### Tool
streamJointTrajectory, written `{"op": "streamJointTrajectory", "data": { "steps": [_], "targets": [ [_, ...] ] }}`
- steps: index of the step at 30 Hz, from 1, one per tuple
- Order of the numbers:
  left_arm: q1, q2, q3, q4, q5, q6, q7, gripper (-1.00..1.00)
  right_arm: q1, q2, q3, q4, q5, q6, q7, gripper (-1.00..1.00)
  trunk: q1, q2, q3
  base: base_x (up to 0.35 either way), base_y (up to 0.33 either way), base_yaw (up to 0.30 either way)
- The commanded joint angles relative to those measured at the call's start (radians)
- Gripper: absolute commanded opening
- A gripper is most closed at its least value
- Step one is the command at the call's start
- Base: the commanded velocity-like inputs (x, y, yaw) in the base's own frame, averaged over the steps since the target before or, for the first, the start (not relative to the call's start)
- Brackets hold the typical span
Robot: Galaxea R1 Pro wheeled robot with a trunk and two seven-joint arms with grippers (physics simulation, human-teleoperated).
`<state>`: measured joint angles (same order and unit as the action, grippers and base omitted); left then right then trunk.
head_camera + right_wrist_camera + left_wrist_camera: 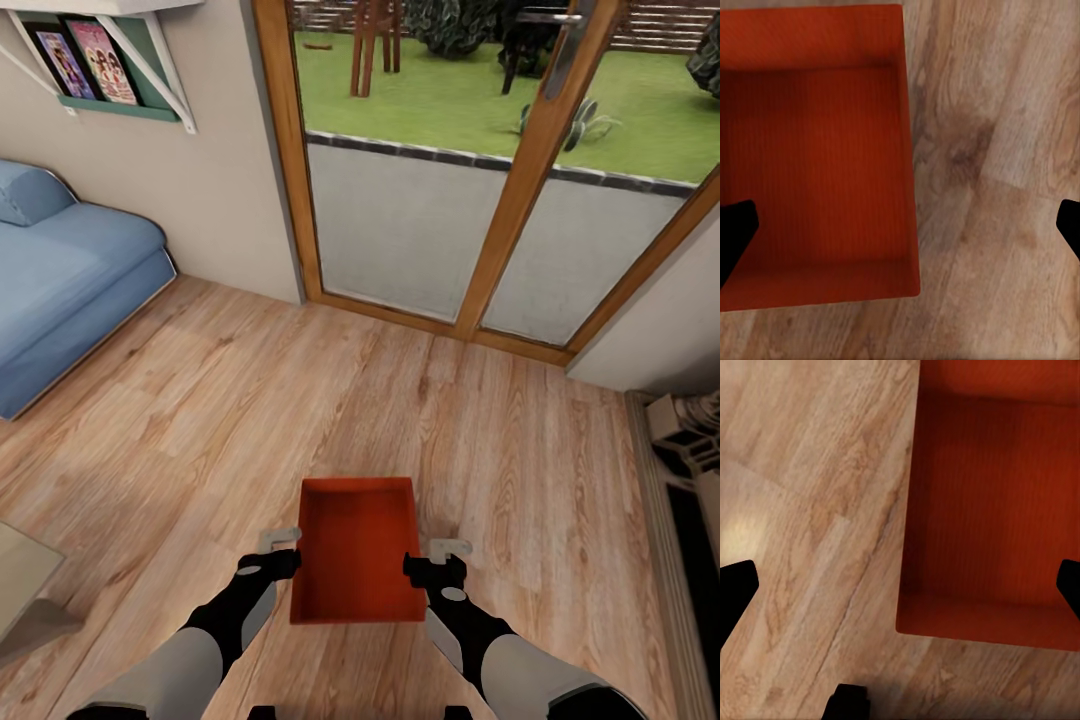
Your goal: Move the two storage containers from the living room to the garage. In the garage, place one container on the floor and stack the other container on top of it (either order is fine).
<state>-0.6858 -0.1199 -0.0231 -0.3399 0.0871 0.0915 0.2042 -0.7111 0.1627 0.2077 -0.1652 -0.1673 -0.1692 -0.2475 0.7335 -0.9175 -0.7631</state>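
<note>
One orange-red storage container [358, 545] lies open side up over the light wood-plank floor of the living room, just in front of me; whether it rests on the planks or is lifted I cannot tell. My left gripper [285, 560] straddles its left wall, open, with one black finger [1069, 585] inside the container [990, 510] and the other outside. At the opposite wall my right gripper [425, 568] stands open the same way, one finger [735, 232] over the container [810, 150] and one over the planks. The garage is out of view.
A blue sofa [60, 270] stands at the left under a wall shelf [100, 60] with books. Straight ahead are wood-framed glass doors [480, 200] onto a lawn. A pale table corner [20, 590] is at the near left, dark furniture [690, 500] at the right.
</note>
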Motion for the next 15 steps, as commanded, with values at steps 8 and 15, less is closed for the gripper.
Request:
{"op": "streamJointTrajectory", "data": {
  "steps": [8,15],
  "targets": [
    [0.0,0.0,-0.006,-0.001,0.005,0.005,0.003,1.0,-0.001,0.0,0.009,0.004,-0.005,-0.004,-0.004,1.0,0.0,-0.001,-0.001,0.013,0.0,0.0],
    [0.0,0.0,-0.006,0.003,0.003,0.005,0.003,1.0,-0.001,-0.001,0.008,0.013,0.081,-0.02,-0.004,1.0,0.0,-0.001,-0.001,0.0,0.0,0.0]
  ]
}}
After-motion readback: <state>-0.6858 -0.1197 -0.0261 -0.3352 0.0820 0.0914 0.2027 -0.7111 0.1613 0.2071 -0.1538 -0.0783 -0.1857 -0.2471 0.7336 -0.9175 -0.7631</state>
